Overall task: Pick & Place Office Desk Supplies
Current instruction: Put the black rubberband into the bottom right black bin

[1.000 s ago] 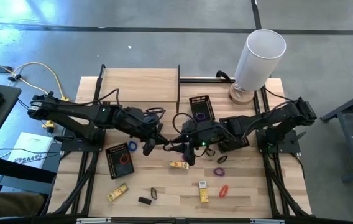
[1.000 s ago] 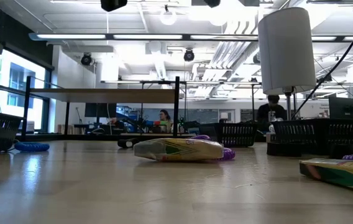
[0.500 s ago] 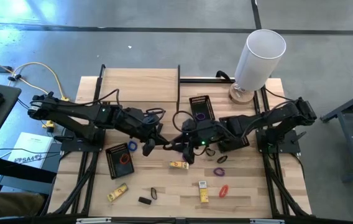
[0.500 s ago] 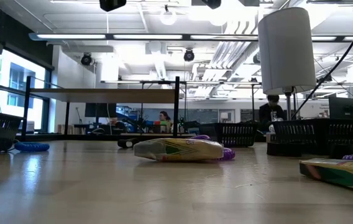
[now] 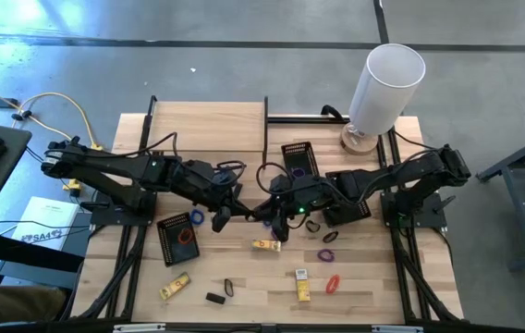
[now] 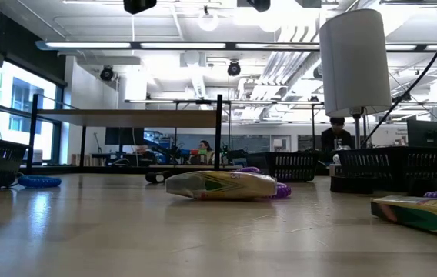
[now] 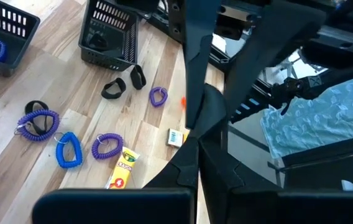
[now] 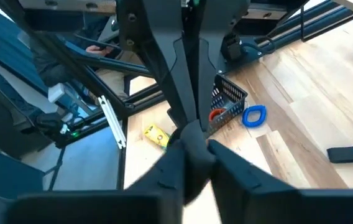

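Both arms are meeting tip to tip at the centre of the frame; the left gripper (image 5: pixel 218 215) is sitting closed, the right gripper (image 5: pixel 264 215) pinching something dark I can't make out; a yellow packet (image 5: pixel 264 245) is lying just below them, loops and more packets scattered lower down.

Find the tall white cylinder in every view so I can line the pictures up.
High view: tall white cylinder at the far right corner of the table.
Low view: upper right, standing at the back.
Left wrist view: not in it.
Right wrist view: not in it.
Shared landmark: yellow packet, mid-table, centre of the low view.
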`<state>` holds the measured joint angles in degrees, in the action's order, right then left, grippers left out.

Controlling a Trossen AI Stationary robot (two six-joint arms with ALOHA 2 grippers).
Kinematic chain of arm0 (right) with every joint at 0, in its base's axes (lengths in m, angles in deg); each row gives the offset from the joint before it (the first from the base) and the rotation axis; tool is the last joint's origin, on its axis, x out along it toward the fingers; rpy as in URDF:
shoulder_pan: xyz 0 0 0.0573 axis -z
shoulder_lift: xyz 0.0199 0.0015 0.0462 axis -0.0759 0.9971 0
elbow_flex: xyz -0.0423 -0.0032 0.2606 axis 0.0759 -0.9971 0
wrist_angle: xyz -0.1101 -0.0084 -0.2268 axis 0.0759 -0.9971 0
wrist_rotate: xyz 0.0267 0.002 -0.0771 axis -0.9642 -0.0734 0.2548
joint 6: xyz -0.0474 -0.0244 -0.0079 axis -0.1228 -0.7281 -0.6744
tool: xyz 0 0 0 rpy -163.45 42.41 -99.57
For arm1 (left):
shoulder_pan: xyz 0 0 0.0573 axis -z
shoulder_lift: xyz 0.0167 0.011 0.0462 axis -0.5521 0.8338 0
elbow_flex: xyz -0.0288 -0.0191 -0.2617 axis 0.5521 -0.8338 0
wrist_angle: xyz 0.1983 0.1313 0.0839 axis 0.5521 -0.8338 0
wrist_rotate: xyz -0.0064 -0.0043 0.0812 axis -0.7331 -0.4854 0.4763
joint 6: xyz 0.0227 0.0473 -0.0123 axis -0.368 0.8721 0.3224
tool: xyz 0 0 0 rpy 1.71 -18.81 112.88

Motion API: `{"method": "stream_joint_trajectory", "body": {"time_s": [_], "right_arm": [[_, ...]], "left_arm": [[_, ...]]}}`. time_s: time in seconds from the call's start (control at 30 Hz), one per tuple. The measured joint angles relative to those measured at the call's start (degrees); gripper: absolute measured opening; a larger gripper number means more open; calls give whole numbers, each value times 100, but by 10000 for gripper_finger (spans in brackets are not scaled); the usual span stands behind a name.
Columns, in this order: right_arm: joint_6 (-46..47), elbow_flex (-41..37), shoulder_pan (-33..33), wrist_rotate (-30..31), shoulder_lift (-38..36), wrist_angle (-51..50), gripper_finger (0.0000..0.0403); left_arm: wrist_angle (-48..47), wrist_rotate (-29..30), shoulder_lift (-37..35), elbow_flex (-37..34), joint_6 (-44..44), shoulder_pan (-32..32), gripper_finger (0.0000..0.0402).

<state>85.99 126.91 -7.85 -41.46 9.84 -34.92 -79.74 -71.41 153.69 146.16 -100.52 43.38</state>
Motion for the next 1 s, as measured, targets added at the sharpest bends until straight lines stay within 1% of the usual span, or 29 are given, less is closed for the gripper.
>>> {"method": "stream_joint_trajectory", "body": {"time_s": [0.03,0.1,0.3,0.4,0.57,0.7,0.77,0.83,0.9,0.97,1.0], "right_arm": [[-73,0,0,0,0,-11,24],[-148,0,0,0,-2,-12,9],[-148,0,0,-38,-1,-15,4],[-148,0,-2,-44,-2,-22,4],[-151,0,-7,-186,-2,-123,4],[-122,0,-17,-216,-2,-384,4],[-103,0,-19,-380,-2,-522,4],[53,2,-49,-524,-4,-821,4],[329,2,-72,-584,-4,-1380,4],[676,2,-111,-568,-22,-2218,4],[937,2,-140,-476,-58,-2790,4]], "left_arm": [[0,0,0,0,0,0,0],[4,0,0,0,2,0,0],[13,-2,0,0,4,0,1],[39,-2,0,0,87,11,9],[123,57,0,0,177,85,45],[133,323,0,0,231,83,87],[135,455,0,0,311,83,105],[131,476,0,0,347,83,120],[130,476,0,0,348,83,127],[127,474,0,0,348,83,130],[125,474,2,0,348,83,130]]}}
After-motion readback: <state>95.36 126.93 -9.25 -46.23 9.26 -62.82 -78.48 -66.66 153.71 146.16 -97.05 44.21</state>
